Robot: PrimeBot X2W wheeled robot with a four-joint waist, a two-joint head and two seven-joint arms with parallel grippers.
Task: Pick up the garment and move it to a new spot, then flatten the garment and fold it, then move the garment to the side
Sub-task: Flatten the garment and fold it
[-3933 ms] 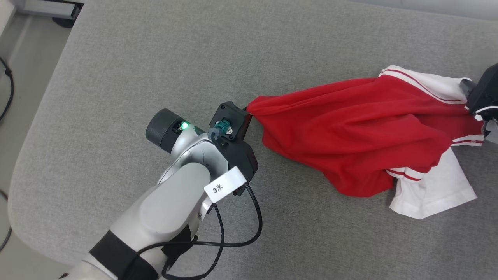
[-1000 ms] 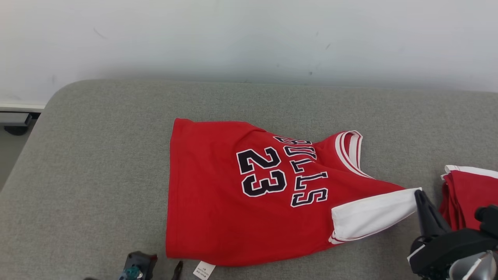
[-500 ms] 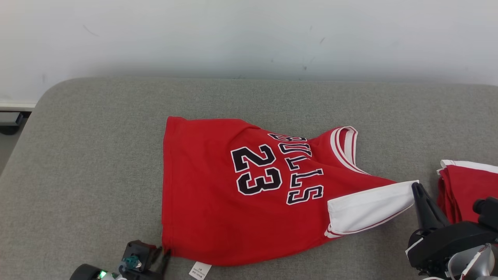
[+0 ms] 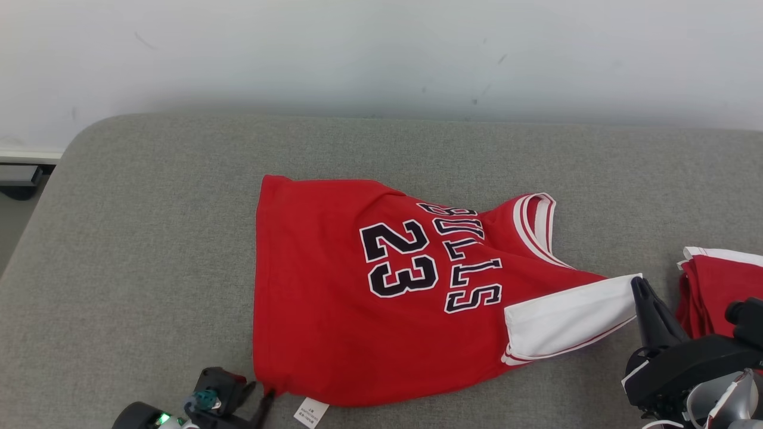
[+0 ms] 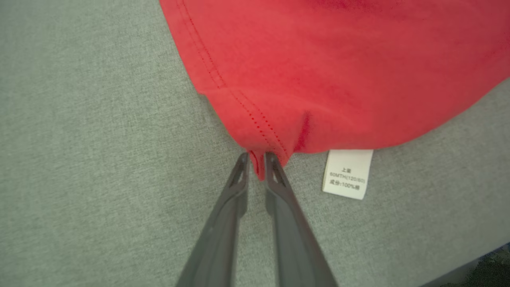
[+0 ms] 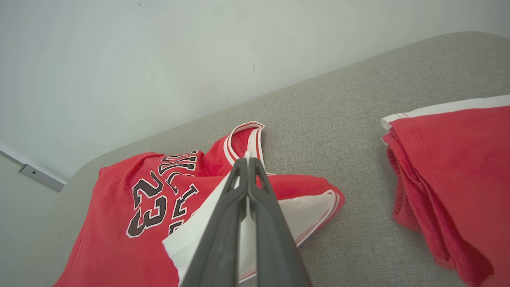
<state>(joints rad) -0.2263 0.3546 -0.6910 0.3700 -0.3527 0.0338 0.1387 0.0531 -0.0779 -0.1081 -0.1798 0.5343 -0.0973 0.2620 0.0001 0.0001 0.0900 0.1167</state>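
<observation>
The garment [image 4: 334, 298] is a red jersey with a black "23" and white sleeves, spread on the grey cushion [image 4: 149, 238]. My left gripper [image 4: 267, 394] sits at the jersey's near left hem corner; in the left wrist view the left gripper [image 5: 257, 157] has its fingers nearly together, pinching the garment [image 5: 338, 79] by that red hem. My right gripper [image 4: 639, 283] is shut on the tip of the white sleeve [image 4: 566, 325]. In the right wrist view a sliver of white cloth shows between the right gripper [image 6: 248, 159] fingers, with the garment [image 6: 131, 223] behind.
A white care label [image 5: 348, 173] sticks out from under the hem beside my left fingers. A second red-and-white piece of clothing [image 4: 718, 292] lies folded at the right, close to my right gripper. The cushion's rounded left edge [image 4: 36, 226] drops to the floor; a pale wall rises behind.
My left gripper has gone from shut to slightly open at the hem corner. My right gripper has closed on the sleeve. The head view shifted a lot; the jersey was bunched up and now lies spread out.
</observation>
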